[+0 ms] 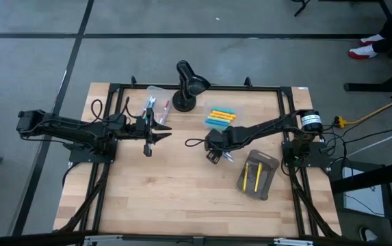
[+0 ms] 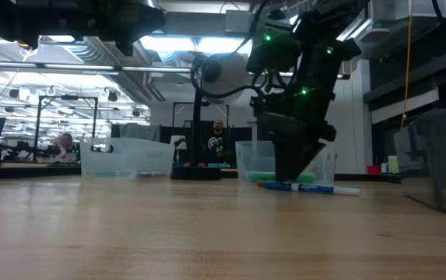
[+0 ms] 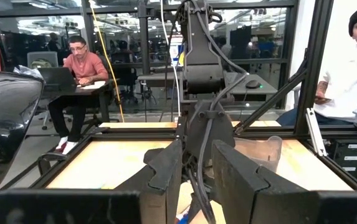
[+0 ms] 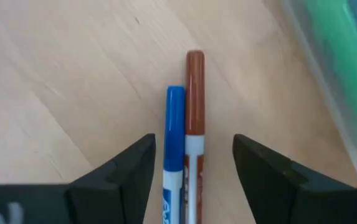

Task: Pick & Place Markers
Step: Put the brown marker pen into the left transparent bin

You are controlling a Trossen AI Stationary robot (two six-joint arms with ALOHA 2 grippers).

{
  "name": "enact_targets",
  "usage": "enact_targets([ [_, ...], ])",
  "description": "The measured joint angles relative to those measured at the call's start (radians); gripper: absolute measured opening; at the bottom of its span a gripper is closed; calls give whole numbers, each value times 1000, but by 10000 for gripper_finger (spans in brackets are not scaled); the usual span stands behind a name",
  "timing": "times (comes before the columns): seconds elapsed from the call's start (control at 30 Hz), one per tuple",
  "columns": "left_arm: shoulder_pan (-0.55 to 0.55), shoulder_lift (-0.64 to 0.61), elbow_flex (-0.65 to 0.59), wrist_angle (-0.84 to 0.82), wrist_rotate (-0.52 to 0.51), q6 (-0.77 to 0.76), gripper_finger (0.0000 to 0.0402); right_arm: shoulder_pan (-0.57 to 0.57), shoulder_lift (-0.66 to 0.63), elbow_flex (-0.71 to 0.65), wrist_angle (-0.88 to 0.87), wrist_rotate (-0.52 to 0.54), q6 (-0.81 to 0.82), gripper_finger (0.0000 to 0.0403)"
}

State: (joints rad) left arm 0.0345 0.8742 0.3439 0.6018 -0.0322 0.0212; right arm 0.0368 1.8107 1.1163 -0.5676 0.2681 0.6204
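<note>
Blue marker point(image 4: 174, 149) and brown-red marker point(image 4: 194, 137) lie side by side, touching, flat on the wood table point(image 1: 182, 191), between the spread fingers of the right gripper point(image 4: 190, 177), which grips neither. More markers point(image 1: 219, 117) sit in a clear tray just beyond. Grey bin point(image 1: 257, 175) lies right of them. Left gripper point(image 1: 148, 133) hovers near a clear container point(image 1: 156, 102) of pens, fingers part open, holding nothing visible.

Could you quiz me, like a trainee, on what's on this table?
1. True or false: the right end effector is open.
2. What lies between its fingers: A) a lamp, B) two markers, C) a bin?
3. Fill in: the markers are blue and ____.

Key: 1 true. 2 B; they lie side by side on the table. 3 brownish red.
</note>
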Motion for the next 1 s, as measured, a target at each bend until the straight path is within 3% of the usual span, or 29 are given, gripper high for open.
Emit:
enact_targets([
  [0.5, 0, 0, 0, 0, 0, 0, 86, 28, -3, 81, -192, 27, 30, 215],
  [1.0, 0, 0, 0, 0, 0, 0, 86, 93, -5, 75, -177, 124, -1, 215],
])
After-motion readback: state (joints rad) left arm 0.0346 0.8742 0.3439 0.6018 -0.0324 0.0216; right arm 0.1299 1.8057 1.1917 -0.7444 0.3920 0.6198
